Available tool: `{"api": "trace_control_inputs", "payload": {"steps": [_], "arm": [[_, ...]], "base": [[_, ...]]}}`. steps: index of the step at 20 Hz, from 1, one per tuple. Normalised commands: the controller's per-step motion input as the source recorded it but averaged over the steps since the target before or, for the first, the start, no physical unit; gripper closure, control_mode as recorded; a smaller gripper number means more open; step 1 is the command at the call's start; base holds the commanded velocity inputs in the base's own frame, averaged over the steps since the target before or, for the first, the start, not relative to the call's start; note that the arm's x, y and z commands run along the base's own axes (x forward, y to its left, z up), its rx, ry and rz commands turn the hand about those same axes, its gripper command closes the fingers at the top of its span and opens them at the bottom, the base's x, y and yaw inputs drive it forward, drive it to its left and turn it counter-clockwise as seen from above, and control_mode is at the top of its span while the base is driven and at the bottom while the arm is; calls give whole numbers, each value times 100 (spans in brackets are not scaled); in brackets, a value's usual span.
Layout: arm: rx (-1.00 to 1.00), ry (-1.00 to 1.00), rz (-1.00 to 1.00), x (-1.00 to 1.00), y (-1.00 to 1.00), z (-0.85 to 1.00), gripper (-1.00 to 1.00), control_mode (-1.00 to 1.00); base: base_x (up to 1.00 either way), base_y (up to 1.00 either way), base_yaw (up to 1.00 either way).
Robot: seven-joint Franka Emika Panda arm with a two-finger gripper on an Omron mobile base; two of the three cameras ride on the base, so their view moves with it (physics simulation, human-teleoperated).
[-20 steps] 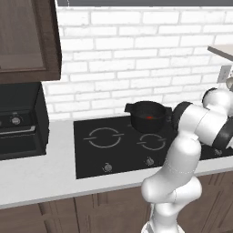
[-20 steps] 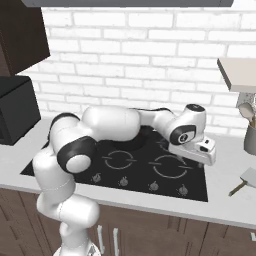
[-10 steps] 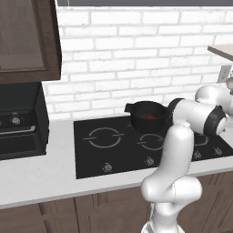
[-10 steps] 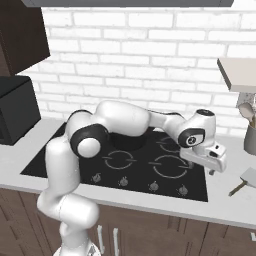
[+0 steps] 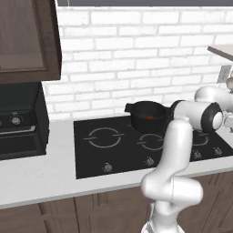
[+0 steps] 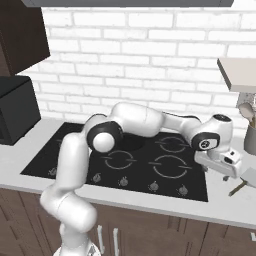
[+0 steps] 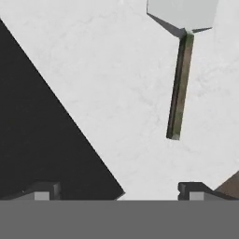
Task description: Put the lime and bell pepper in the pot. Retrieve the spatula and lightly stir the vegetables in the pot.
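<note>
The spatula (image 7: 180,79) lies flat on the white counter, its pale squarish head (image 7: 184,13) at the top of the hand view and its thin handle pointing down toward me. It also lies at the counter's right end (image 6: 244,180). My gripper (image 7: 116,193) is open above the counter just past the cooktop's right corner, with nothing between the fingertips (image 7: 193,189). From the right base view, the gripper (image 6: 225,172) hangs a little left of the spatula. The black pot (image 5: 148,117) stands on a rear burner with the red bell pepper (image 5: 149,117) inside. The lime is hidden.
The black cooktop (image 6: 150,167) fills the middle of the counter; its corner (image 7: 42,130) is midway between my fingers in the hand view. A grey holder with round-headed spoons (image 6: 248,135) stands at the back right under a shelf (image 6: 239,74). A black appliance (image 5: 18,123) sits far left.
The arm has swung right, carrying the open gripper from above the cooktop's right burners out past its right edge, closer to the spatula. Pot and spatula have not moved.
</note>
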Motion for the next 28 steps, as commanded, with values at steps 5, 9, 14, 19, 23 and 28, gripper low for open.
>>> {"api": "trace_control_inputs", "payload": {"steps": [5, 9, 14, 19, 23, 28], "arm": [[0, 2, -10, 0, -38, -8, -100, -100], [0, 2, -7, 0, -26, -28, -100, -100], [0, 1, -7, 0, -31, -39, -100, -100], [0, 0, -6, 0, -27, -32, -100, -100], [0, 0, -6, 3, -7, -28, -100, -100], [0, 0, -5, 0, -5, -25, -100, -100]], "base": [[0, 0, 0], [0, 0, 0], [0, 0, 0], [0, 0, 0], [0, 0, 0], [0, 0, 0]]}}
